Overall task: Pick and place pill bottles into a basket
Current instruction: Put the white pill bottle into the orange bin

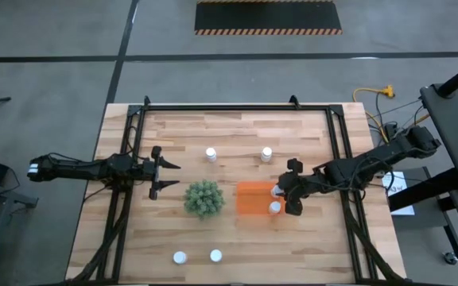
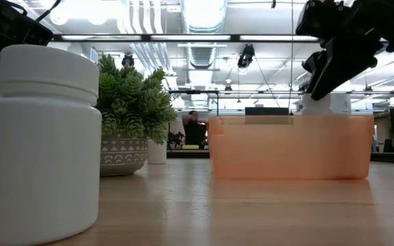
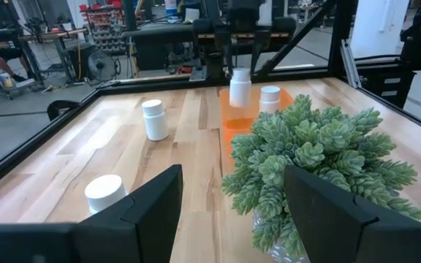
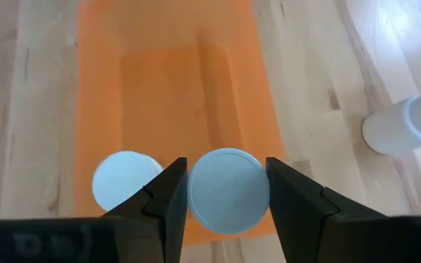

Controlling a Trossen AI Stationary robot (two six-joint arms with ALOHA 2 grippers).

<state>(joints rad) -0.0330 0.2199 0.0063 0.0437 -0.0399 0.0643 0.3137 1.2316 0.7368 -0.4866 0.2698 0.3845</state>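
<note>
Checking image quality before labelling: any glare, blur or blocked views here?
Right wrist view: glare on the table washes out the wood. Low view: a near pill bottle fills the left side, bright ceiling lights behind. Left wrist view: the plant partly hides the basket. High view: evenly lit.

Seen from above: right gripper holding a pill bottle at the orange basket's right edge, a second bottle beside it. Left gripper parked left of a green plant. Four more bottles scattered on the wooden table.
</note>
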